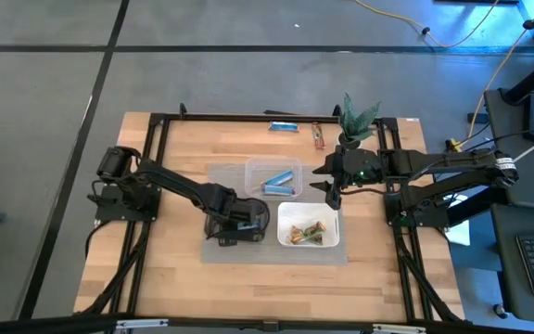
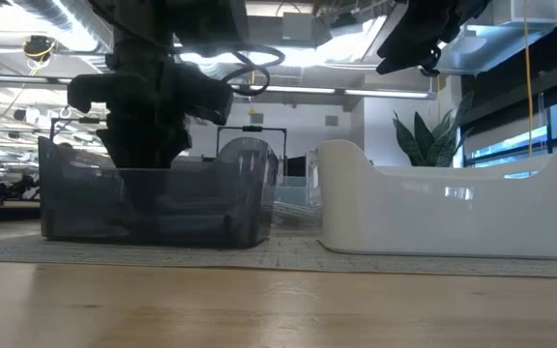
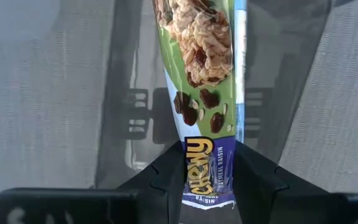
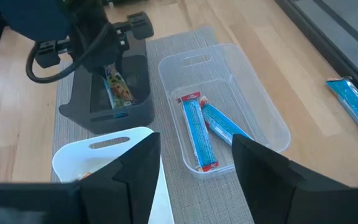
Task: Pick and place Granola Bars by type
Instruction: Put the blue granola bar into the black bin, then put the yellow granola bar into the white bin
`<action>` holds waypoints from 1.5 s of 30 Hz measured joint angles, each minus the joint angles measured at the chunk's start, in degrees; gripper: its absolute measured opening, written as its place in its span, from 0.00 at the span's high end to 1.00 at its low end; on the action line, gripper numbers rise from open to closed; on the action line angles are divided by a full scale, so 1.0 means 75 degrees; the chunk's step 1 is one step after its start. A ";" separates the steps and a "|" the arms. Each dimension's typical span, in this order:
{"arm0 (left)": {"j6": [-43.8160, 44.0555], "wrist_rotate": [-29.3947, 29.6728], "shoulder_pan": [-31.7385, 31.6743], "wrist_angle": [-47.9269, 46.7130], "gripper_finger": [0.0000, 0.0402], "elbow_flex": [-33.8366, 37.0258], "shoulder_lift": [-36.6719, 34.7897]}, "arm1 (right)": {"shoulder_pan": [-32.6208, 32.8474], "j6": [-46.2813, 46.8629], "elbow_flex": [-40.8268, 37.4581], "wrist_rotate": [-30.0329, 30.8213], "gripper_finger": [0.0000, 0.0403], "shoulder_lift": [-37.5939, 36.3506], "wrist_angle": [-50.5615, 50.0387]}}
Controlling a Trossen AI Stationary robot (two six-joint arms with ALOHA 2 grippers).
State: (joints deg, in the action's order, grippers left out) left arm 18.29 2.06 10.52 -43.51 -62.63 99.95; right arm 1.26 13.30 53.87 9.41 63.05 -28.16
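My left gripper points down into the black tray and is shut on a green-wrapped granola bar. The clear tray beside it holds two blue bars. Green and brown bars lie in the white tray. On the far part of the table lie a blue bar and a brown-orange bar. Just right of the clear tray, beyond the white tray's far edge, my right gripper hangs open and has nothing in it. My left gripper pinches the bar's purple-printed end between its two fingers, from above, pointing down. The bar stretches out sideways from the fingers inside the black tray. I cannot tell whether it touches the tray floor.
The three trays stand on a grey mat in the middle of the wooden table. A small potted plant stands at the far edge, close to the right arm. Bare wood lies toward the near edge.
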 joint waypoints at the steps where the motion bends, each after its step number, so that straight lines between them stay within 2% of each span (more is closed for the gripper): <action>1: 0.0009 -0.0029 0.0000 0.0005 0.74 0.0000 0.0011 | 0.0000 0.0000 0.0000 0.0000 0.50 0.0000 0.0000; 6: 0.0179 -0.0013 0.0000 0.0003 0.72 0.0000 0.0020 | 0.0000 -0.0003 0.0000 0.0000 0.50 0.0000 0.0024; 14: -0.0018 -0.0064 0.0044 -0.0066 0.57 0.0000 -0.0001 | 0.0000 0.0005 0.0000 0.0003 0.50 0.0000 0.0779; 20: -0.0157 -0.0486 -0.0051 -0.0303 0.52 0.0000 -0.0764 | 0.0000 -0.1014 0.0000 0.0086 0.50 0.0000 0.1627; 22: -0.0347 -0.0332 -0.0098 -0.0296 0.52 0.0000 -0.1192 | -0.0069 -0.0631 0.0001 0.0404 0.50 0.0000 0.2049; 24: -0.0400 -0.0089 -0.0159 -0.0269 0.52 0.0000 -0.1659 | -0.0338 -0.0013 0.0122 0.0488 0.50 0.0000 0.2054; 28: -0.0646 0.0737 -0.0351 -0.0261 0.52 0.0000 -0.2547 | -0.1259 0.0750 0.0511 0.0112 0.50 0.0069 0.1683; 32: -0.0926 0.1639 -0.0566 -0.0213 0.52 0.0000 -0.3255 | -0.2221 0.0792 0.1018 -0.0288 0.50 0.0453 0.1253; 38: -0.0948 0.2594 -0.1112 -0.0208 0.52 0.0000 -0.3899 | -0.3514 0.0790 0.2142 -0.0668 0.50 0.1854 -0.0369; 41: -0.0948 0.2780 -0.1419 -0.0213 0.52 0.0000 -0.4018 | -0.4059 0.0718 0.2681 -0.0664 0.50 0.2720 -0.0933; 45: -0.1131 0.2780 -0.1777 -0.0245 0.52 0.0000 -0.4020 | -0.4523 0.0082 0.3200 -0.0664 0.50 0.3670 -0.0991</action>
State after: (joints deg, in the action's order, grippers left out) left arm 9.81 22.91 -2.81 -45.34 -62.63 69.80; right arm -32.66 13.92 77.86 4.43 90.57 -35.60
